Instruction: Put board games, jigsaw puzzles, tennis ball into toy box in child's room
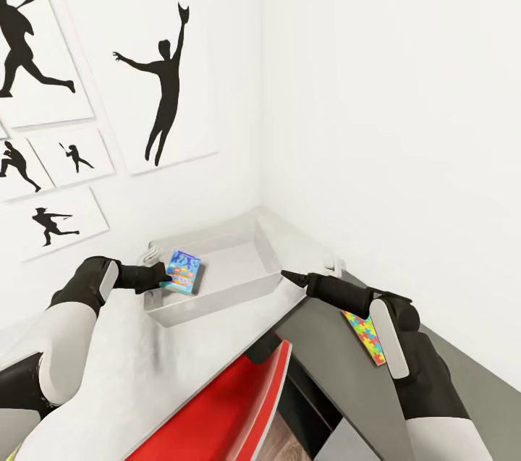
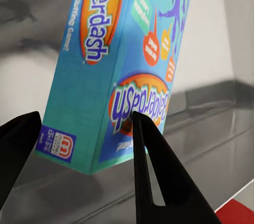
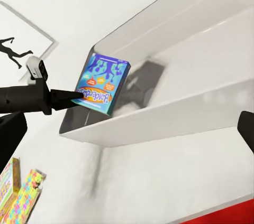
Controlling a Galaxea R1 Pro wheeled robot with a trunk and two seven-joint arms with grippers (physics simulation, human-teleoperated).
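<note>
Mid-delivery: the left claw (image 1: 161,277) pinches a blue Balderdash board game (image 1: 183,271) by its lower edge, tilted over the toy box (image 1: 269,258) at frame centre. Next it should lower and let go. The box looks otherwise empty. The right claw (image 1: 286,275) is wide open, holding nothing.
</note>
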